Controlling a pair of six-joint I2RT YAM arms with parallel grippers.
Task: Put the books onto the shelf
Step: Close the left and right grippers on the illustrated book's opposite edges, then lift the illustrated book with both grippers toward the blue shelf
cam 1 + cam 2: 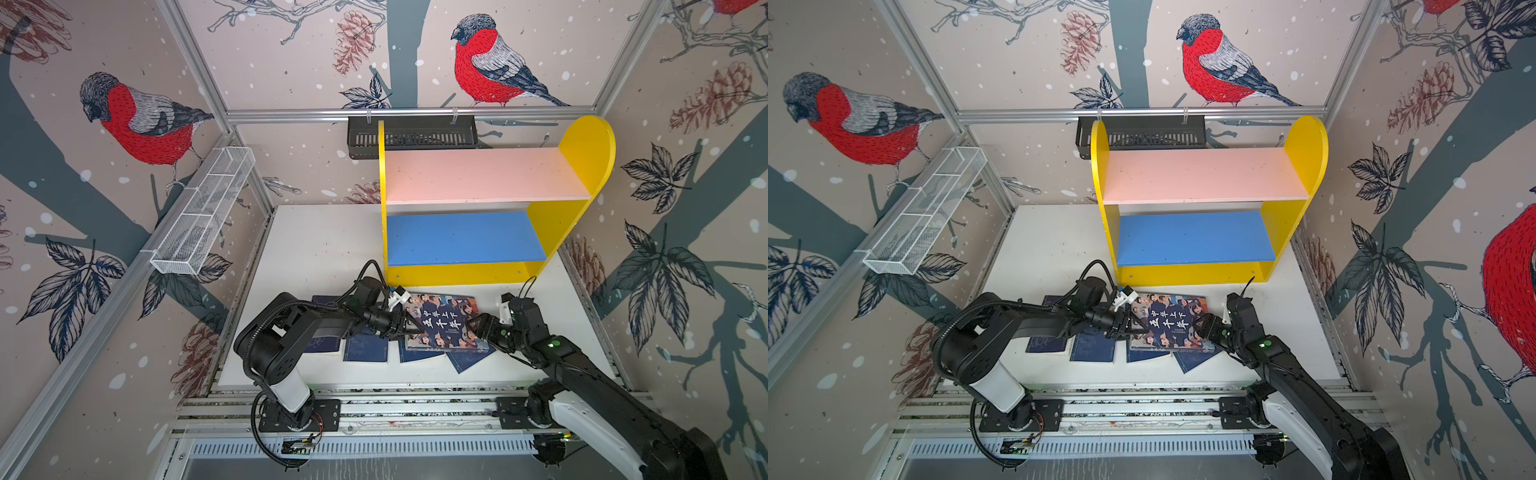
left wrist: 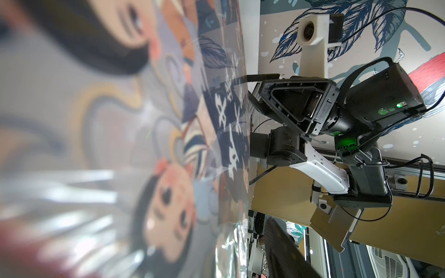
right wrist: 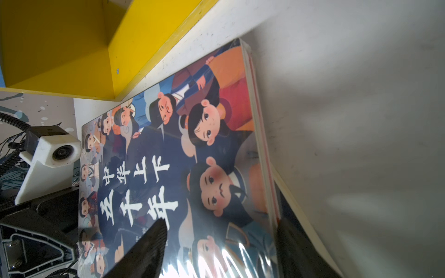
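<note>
Big cartoon book point(image 1: 442, 326) lies just before the shelf point(image 1: 457, 275), partly atop navy paperbacks point(image 1: 365, 348).
My right gripper point(image 1: 471, 324) clamps its right edge, jaws wide — left gripper point(image 1: 409, 327) at its left edge, can't tell its grip.

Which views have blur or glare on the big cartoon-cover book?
Left wrist: the large glossy book with cartoon faces on its cover sits close to the lens, out of focus, with white glare streaks; right wrist: cover sharp, title readable, glare only on the wrap at its nearest corner; both top views: book crisp, title legible.
</note>
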